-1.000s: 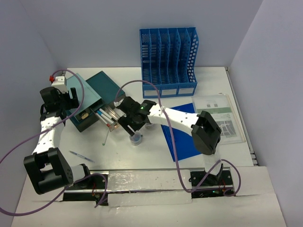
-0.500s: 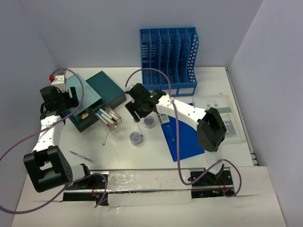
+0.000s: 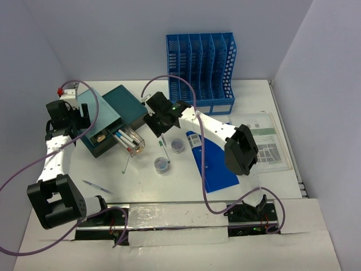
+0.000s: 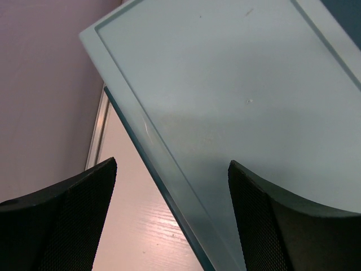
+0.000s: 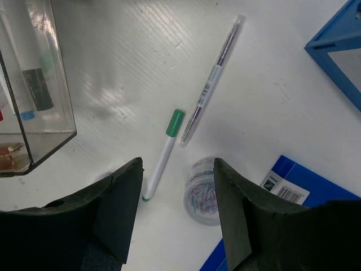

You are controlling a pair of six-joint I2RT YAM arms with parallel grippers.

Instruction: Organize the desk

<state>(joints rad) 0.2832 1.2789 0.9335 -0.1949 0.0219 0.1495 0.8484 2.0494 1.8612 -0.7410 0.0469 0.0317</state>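
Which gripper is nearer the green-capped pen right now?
Right. The right gripper hovers directly above the green-capped pen, jaws open. The left gripper is far off to the left, over the teal drawer box.

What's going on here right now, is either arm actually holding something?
Desk tidying is under way. The right claw hovers open and empty above a green-capped pen lying on the desk, next to a clear pen and a small round container. The left claw sits open at the corner of the teal drawer box, gripping nothing that I can see. The box's clear drawer is pulled out with pens inside.
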